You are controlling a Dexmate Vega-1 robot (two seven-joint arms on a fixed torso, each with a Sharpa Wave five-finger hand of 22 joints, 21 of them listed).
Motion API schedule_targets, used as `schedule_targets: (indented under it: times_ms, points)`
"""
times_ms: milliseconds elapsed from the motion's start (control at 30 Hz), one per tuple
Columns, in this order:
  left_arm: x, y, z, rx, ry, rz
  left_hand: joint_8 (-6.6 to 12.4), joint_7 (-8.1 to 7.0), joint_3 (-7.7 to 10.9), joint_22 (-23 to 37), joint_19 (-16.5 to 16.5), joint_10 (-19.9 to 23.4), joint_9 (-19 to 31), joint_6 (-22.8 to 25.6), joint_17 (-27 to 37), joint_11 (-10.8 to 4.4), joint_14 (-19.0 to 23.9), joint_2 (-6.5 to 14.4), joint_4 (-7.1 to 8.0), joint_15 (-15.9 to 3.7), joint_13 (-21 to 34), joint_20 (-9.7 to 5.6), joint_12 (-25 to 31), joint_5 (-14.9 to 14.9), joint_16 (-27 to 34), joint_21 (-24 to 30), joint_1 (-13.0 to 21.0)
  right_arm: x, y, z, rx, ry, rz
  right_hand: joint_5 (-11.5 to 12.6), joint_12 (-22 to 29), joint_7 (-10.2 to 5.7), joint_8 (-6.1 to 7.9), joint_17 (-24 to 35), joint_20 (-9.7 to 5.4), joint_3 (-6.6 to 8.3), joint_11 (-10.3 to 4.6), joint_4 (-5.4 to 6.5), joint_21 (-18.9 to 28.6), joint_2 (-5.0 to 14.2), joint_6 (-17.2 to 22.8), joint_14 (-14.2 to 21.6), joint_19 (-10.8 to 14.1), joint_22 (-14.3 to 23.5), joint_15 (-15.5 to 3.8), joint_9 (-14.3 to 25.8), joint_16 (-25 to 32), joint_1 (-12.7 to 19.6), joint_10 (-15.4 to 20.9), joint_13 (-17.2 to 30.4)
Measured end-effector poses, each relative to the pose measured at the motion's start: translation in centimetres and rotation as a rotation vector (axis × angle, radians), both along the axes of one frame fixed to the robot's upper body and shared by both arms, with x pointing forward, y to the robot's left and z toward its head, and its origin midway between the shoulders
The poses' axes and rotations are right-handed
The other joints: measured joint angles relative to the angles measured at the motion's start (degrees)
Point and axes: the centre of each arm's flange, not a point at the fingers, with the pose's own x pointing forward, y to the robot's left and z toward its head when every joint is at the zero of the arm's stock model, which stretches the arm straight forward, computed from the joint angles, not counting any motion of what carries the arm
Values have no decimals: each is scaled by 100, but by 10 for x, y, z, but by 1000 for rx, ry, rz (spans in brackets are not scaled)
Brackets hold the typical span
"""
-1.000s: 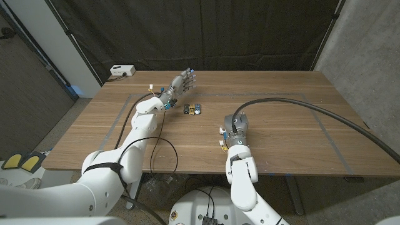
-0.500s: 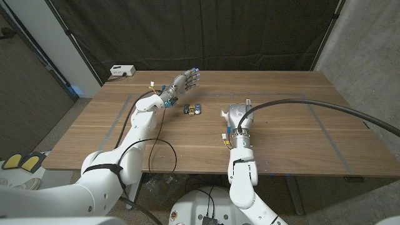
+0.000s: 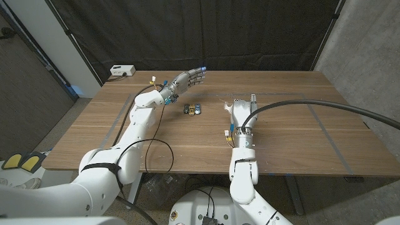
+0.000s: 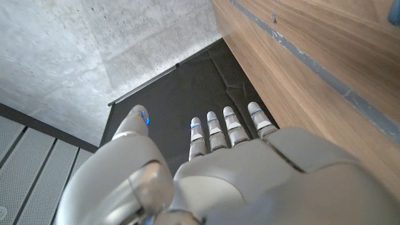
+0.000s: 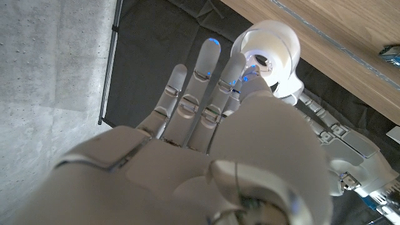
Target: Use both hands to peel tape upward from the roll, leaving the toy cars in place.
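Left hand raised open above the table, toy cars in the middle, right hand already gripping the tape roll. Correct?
Yes. The right hand is closed on a white tape roll. The rest stands: the left hand is raised open above the table, and the toy cars sit in the middle.

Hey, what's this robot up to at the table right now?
The right hand holds a tape roll at this moment. The left hand is raised with its fingers spread above the far side of the wooden table, just beyond the toy cars. The right hand is closed on the roll, to the right of the cars. The cars sit in a small cluster on the table, untouched. Peeling hasn't started as far as I can see.
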Motion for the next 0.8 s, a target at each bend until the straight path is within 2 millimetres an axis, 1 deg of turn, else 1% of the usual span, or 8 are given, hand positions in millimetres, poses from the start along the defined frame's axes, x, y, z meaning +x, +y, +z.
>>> schedule_targets:
  times_ms: [100, 233, 367, 467, 567, 667, 733, 800]
  points:
    - [-1, 0, 4, 25, -11, -27, -24, -25, 63, 0, 4, -114, 24, 6, 27, -5, -145, -36, -140, 38, 32, 9, -36, 90, -26, -35, 334, 3, -3, 2, 9, 8, -5, 0, 0, 0, -1, 22, 0, 0, -9, 0, 56, 2, 0, 0, 0, 0, 0, 0, 0, -2, 9, 23]
    - [-5, -1, 9, 67, -37, -59, -91, -176, 237, 0, 40, -277, 27, -101, 53, 41, -373, 93, -229, 66, 76, 83, -74, 125, -99, -56, 902, 8, -5, 6, 20, 29, -9, 0, -19, 0, 13, 53, 0, 0, -9, 0, 77, 3, 0, 0, 0, 0, 0, 0, 0, -3, 9, 50]
    - [-7, 0, 14, 112, -59, -76, -135, -482, 431, 0, 65, -407, 50, -93, 51, 4, -541, 234, -251, 70, 105, 103, -90, 125, -138, -78, 1436, 13, -9, 9, 43, 82, -11, 0, -41, 6, 24, 80, 0, 0, -8, 0, 124, 2, 7, 0, 1, 0, 0, 0, 0, -3, 9, 79]
    - [-9, 1, 17, 149, -76, -84, -150, -652, 496, -1, 135, -476, 53, -79, 30, -38, -646, 259, -252, 49, 106, 52, -108, 125, -170, -78, 1738, 16, -10, 13, 57, 114, -11, 0, -41, 23, 24, 101, 0, 0, -8, 0, 154, 2, 24, 0, 1, 0, 0, 0, 0, -3, 9, 103]
    - [-12, 3, 21, 196, -97, -87, -169, -727, 517, -1, 167, -591, 53, -75, 0, -38, -774, 203, -274, 66, 106, 14, -134, 65, -210, -78, 1941, 17, -12, 17, 70, 135, -9, 0, -41, 23, 24, 132, 0, 0, -1, 0, 199, 2, 24, 0, 1, -1, 0, 0, 0, -3, 64, 130]
    - [-16, 2, 25, 251, -124, -83, -190, -736, 517, -1, 149, -673, 53, -66, -17, -40, -898, 105, -274, 81, 106, -59, -174, 64, -233, -100, 2041, 18, -14, 22, 87, 150, -5, 0, -49, 54, 23, 167, 0, 0, -8, 0, 240, 2, 56, 0, 1, -1, 0, 0, 0, -3, 71, 137]
    - [-19, 2, 30, 285, -143, -77, -190, -766, 517, -1, 152, -711, 53, -36, -17, -58, -922, 144, -274, 105, 106, -77, -178, 20, -233, -100, 2093, 18, -14, 26, 95, 157, -2, 0, -86, 64, 23, 197, 0, 0, 3, 0, 276, 2, 66, 0, 1, -5, 0, 0, 0, -2, 82, 150]
    - [-23, 1, 34, 326, -166, -70, -190, -773, 517, -1, 131, -741, 53, -29, -36, -47, -971, 101, -274, 92, 106, -98, -177, 16, -233, -100, 2135, 18, -15, 29, 100, 164, 2, 0, -86, 64, 22, 212, 0, 0, 12, 0, 307, 2, 66, 0, 1, -16, 0, 0, 0, -2, 93, 154]
